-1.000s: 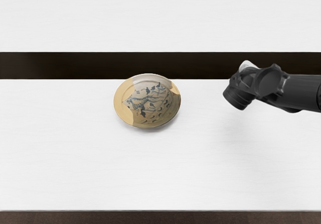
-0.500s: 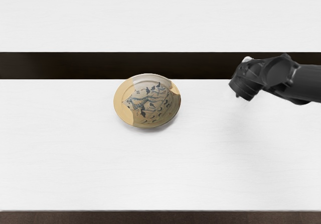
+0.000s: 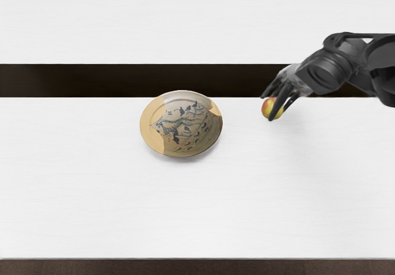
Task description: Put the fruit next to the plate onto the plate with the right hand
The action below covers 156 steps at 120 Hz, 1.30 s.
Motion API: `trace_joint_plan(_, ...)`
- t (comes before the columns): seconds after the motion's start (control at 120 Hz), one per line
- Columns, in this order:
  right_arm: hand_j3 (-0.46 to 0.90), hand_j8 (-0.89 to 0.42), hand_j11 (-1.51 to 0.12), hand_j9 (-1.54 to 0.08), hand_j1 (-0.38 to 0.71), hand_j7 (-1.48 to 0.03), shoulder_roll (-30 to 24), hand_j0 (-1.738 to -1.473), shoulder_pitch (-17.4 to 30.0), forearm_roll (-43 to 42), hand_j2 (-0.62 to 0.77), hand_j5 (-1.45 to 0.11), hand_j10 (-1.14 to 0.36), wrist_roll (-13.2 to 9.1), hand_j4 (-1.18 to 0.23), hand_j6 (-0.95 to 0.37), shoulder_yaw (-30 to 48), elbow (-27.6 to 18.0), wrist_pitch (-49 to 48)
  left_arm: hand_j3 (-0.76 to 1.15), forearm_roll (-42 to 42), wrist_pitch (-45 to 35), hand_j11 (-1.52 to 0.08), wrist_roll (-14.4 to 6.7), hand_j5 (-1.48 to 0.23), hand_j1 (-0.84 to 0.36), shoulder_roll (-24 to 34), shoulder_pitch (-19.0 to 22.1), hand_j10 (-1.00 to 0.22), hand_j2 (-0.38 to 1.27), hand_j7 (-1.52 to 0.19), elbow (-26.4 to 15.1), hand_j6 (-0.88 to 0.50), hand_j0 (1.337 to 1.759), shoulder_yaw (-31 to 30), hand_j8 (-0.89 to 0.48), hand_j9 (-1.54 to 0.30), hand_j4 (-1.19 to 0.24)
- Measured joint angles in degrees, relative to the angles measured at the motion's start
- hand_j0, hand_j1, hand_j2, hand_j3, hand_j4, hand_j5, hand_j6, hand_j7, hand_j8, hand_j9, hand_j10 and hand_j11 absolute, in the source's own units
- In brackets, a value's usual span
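Observation:
A round tan plate (image 3: 147, 127) with a dark blue pattern lies on the white table (image 3: 185, 201), left of centre. To its right, near the table's far edge, is a small red-and-yellow fruit (image 3: 268, 109). My right hand (image 3: 276, 106) comes in from the right edge and reaches down over it, with dark fingers (image 3: 282, 96) curled around the fruit. Whether the fruit still touches the table cannot be told. A stretch of bare table separates the fruit from the plate. The left arm does not show.
A dark gap (image 3: 123, 81) runs across behind the table, with a second white surface (image 3: 185, 25) beyond it. The table's front edge lies along the bottom of the view.
The right forearm has lifted and swung back toward the right edge. The hand now points down and left, and the fruit, hidden before, shows in its fingers.

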<state>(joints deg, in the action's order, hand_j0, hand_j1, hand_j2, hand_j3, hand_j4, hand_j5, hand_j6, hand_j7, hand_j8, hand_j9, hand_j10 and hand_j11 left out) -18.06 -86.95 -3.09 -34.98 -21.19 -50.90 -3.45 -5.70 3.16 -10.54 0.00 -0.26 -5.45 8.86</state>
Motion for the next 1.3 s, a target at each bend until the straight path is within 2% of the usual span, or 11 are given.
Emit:
trace_joint_plan(0.183, 0.00, -0.39, -1.03, -1.04, 0.30, -0.99, -0.3, -1.657, -0.3, -0.1, 0.39, -1.06, -0.64, 0.0, -0.73, -0.46, 5.9, -0.6, -7.0, 0.00, 0.0, 0.0, -0.32, 0.0, -0.32, 0.06, 0.0, 0.0, -0.24, 0.05, -0.32, 0.0, -0.24, 1.658, 0.0, -0.24, -0.32, -0.24)
trace_joint_plan(0.3, 0.00, -0.37, -1.03, -1.03, 0.32, -0.99, 0.3, -1.658, -2.6, 0.0, 0.41, -1.05, -0.63, 0.0, -0.73, -0.44, 8.7, -2.6, -8.6, 0.00, 0.0, 0.0, -0.32, 0.0, -0.32, 0.06, 0.0, 0.0, -0.24, 0.05, -0.32, 0.0, -0.24, 1.658, 0.0, -0.24, -0.32, -0.24)
trace_joint_plan(0.558, 0.00, -0.36, -1.03, -1.03, 0.34, -0.99, 6.8, -1.658, -6.3, 0.1, 0.41, -1.06, -0.61, 0.0, -0.73, -0.42, 12.3, -3.5, -9.1, 0.00, 0.0, 0.0, -0.32, 0.0, -0.32, 0.06, 0.0, 0.0, -0.24, 0.05, -0.32, 0.0, -0.24, 1.658, 0.0, -0.24, -0.32, -0.24)
trace_joint_plan(0.65, 0.00, -0.35, -1.03, -1.05, 0.35, -0.99, 10.3, -1.658, -6.3, 0.0, 0.43, -1.06, -0.60, 0.0, -0.73, -0.41, 12.7, -2.1, -9.1, 0.00, 0.0, 0.0, -0.32, 0.0, -0.32, 0.06, 0.0, -0.1, -0.24, 0.05, -0.32, 0.0, -0.24, 1.658, 0.0, -0.24, -0.32, -0.24)
trace_joint_plan(0.767, 0.00, -0.32, -1.04, -1.06, 0.37, -0.99, 15.0, -1.658, -4.6, -0.4, 0.46, -1.07, -0.59, 0.0, -0.72, -0.39, 12.9, 1.9, -9.3, 0.00, 0.0, 0.0, -0.32, 0.0, -0.32, 0.06, 0.0, 0.0, -0.24, 0.05, -0.32, 0.0, -0.24, 1.658, 0.0, -0.24, -0.32, -0.24)
trace_joint_plan(0.825, 0.00, -0.33, -1.03, -1.05, 0.38, -0.99, 16.3, -1.658, -3.8, -0.6, 0.48, -1.07, -0.59, 0.0, -0.72, -0.40, 12.8, 3.5, -9.3, 0.00, 0.0, 0.0, -0.32, 0.0, -0.32, 0.06, 0.0, 0.0, -0.24, 0.05, -0.32, 0.0, -0.24, 1.658, 0.0, -0.24, -0.32, -0.24)
trace_joint_plan(0.933, 0.00, -0.37, -1.01, -1.03, 0.34, -0.98, 17.4, -1.657, -2.8, -0.8, 0.44, -1.04, -0.62, 0.0, -0.72, -0.43, 12.8, 4.9, -9.3, 0.00, 0.0, 0.0, -0.32, 0.0, -0.32, 0.06, 0.0, 0.0, -0.24, 0.05, -0.32, 0.0, -0.24, 1.658, 0.0, -0.24, -0.32, -0.24)
trace_joint_plan(1.0, 0.00, -0.40, -0.96, -0.97, 0.32, -0.93, 17.7, -1.658, -2.4, -0.9, 0.41, -0.98, -0.62, 0.0, -0.69, -0.45, 12.9, 5.3, -9.3, 0.00, 0.0, 0.0, -0.32, 0.0, -0.32, 0.06, 0.0, -0.1, -0.24, 0.05, -0.32, 0.0, -0.24, 1.658, 0.0, -0.24, -0.32, -0.24)
trace_joint_plan(1.033, 0.00, -0.40, -0.90, -0.91, 0.30, -0.88, 17.8, -1.658, -2.1, -0.9, 0.34, -0.92, -0.59, 0.0, -0.65, -0.45, 12.9, 5.4, -9.2, 0.00, 0.0, 0.0, -0.32, 0.0, -0.32, 0.06, 0.0, 0.0, -0.24, 0.05, -0.32, 0.0, -0.24, 1.658, 0.0, -0.24, -0.32, -0.24)
trace_joint_plan(1.142, 0.00, -0.32, -0.64, -0.65, 0.13, -0.63, 18.0, -1.658, -1.5, -0.8, 0.18, -0.65, -0.43, 0.0, -0.47, -0.35, 13.2, 5.7, -9.1, 0.00, 0.0, 0.0, -0.32, 0.0, -0.32, 0.06, 0.0, 0.0, -0.24, 0.05, -0.32, 0.0, -0.24, 1.658, 0.0, -0.24, -0.32, -0.24)
trace_joint_plan(1.3, 0.00, -0.18, -0.33, -0.33, -0.09, -0.32, 18.0, -1.658, -1.3, -0.5, 0.08, -0.34, -0.23, 0.0, -0.24, -0.19, 14.8, 5.8, -9.0, 0.00, 0.0, 0.0, -0.32, 0.0, -0.32, 0.06, 0.0, -0.1, -0.24, 0.05, -0.32, 0.0, -0.24, 1.658, 0.0, -0.24, -0.32, -0.24)
